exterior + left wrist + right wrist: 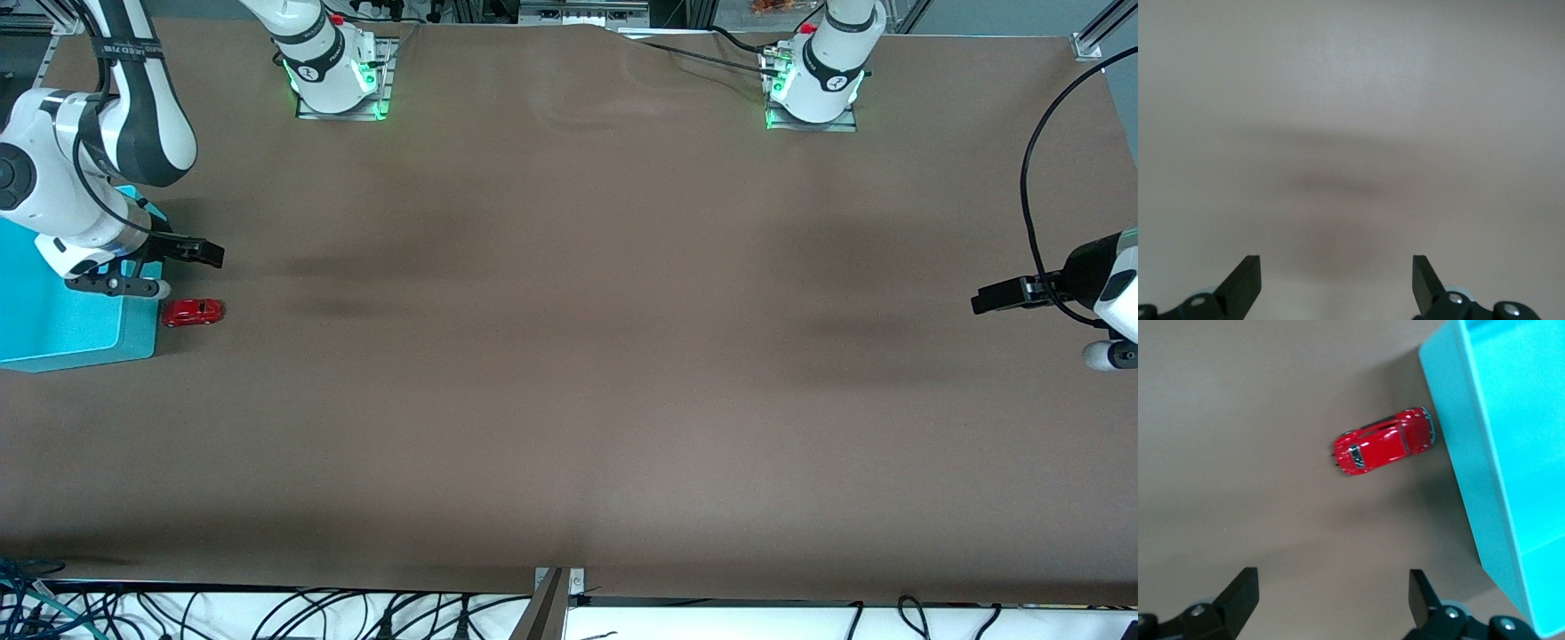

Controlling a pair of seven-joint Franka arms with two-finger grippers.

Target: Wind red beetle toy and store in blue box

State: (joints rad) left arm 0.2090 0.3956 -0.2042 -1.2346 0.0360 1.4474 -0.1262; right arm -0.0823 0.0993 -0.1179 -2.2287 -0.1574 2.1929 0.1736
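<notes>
Glossy red beetle toy (pixel 192 312) (rounded), smooth blue box (pixel 53 329)

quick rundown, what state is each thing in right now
red beetle toy: on its wheels on the table, beside the blue box, not held
blue box: upright, open-topped, at the right arm's end of the table
right gripper: open, empty, over the table beside the box
left gripper: open, empty, waiting over bare table at the left arm's end
</notes>
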